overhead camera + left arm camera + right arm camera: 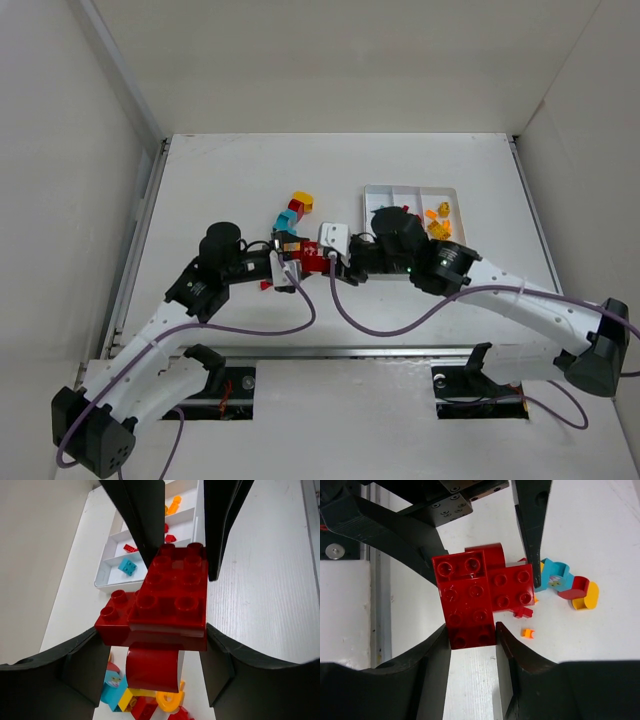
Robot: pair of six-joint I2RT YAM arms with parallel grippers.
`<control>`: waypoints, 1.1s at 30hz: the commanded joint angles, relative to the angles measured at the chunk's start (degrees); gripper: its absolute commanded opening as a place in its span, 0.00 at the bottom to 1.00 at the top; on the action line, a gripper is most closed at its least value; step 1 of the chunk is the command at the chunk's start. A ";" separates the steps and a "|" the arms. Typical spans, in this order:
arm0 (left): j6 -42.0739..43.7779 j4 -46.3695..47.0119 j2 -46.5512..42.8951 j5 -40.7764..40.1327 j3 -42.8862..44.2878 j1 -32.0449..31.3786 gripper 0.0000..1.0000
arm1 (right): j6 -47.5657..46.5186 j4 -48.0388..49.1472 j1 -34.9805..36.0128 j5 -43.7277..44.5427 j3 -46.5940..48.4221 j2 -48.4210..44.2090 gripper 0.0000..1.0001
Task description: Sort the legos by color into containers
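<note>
Looking at mid-table, left of the three-compartment white tray (412, 192): the right gripper (470, 630) is clamped tight on one end of a red two-by-four brick (469, 600). The brick is studs up, long axis running straight across toward the left gripper (152, 640). One smaller red brick (512, 586) is stuck to its side, and a curved red one is joined on too, so three bricks total. The left jaws flank the far end, but I can't tell if they're actually gripping.

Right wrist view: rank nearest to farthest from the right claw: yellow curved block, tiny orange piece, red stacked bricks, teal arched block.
1. Red stacked plastic bricks, held in the right claw.
2. Tiny orange plastic piece, just right.
3. Teal arched plastic block, upper right.
4. Yellow curved plastic block, far right.
</note>
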 commanded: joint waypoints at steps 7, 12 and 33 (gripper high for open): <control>-1.22 -3.60 0.26 -8.57 -1.26 -0.14 0.00 | 8.10 7.03 -9.11 7.54 -4.37 -13.03 0.00; -3.06 -1.06 0.26 -11.12 -2.41 -0.14 0.00 | 17.92 6.42 -16.91 18.91 -6.21 -12.25 0.00; -6.85 3.70 -1.32 -8.67 -1.79 -0.14 0.00 | 36.33 -1.85 -40.32 14.23 0.11 16.67 0.74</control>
